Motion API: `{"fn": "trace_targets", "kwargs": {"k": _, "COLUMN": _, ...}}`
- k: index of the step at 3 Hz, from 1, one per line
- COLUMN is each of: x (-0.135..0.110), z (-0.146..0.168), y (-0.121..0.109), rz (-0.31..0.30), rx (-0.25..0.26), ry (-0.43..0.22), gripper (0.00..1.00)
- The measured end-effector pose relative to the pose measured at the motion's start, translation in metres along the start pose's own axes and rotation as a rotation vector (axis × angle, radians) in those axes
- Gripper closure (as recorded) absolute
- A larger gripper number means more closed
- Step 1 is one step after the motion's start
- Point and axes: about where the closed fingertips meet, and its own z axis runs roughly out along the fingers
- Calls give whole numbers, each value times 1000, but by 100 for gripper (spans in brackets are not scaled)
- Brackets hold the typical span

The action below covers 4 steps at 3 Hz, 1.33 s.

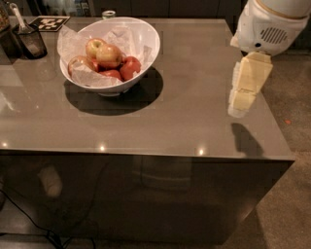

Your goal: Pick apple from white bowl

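The white bowl (pixel 146 36) stands at the far left of the grey table, lined with crumpled white paper. The apple (pixel 110 55), golden yellow-orange with a reddish blush, lies on top of the pile in the bowl. A smaller pale yellow apple (pixel 94 46) sits just behind it, with darker red apples (pixel 130 67) around them. My gripper (pixel 241 99) hangs from the white arm over the table's right side, pointing down, far to the right of the bowl and holding nothing.
A dark mesh cup with a utensil (pixel 30 40) stands at the far left corner. A black-and-white marker tag (pixel 52 22) lies behind the bowl, and a small jar lid (pixel 109 14) sits at the back edge. The table's right edge (pixel 272 112) is close under my gripper.
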Motion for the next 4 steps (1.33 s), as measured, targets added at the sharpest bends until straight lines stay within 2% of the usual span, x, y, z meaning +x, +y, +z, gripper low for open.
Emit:
{"fn": "trace_targets", "kwargs": {"k": 2, "x": -6, "z": -1, "y": -5, "rz": -3, "rx": 28, "ry": -27, "gripper": 0}}
{"fn": "trace_targets", "kwargs": {"k": 3, "x": -61, "z": 1, "y": -23, "rz": -3, "rx": 3, "ry": -94, "gripper": 0}}
{"fn": "trace_targets", "kwargs": {"k": 4, "x": -111, "z": 0, "y": -47, "rz": -1, "rx": -6, "ry": -116, "gripper": 0}}
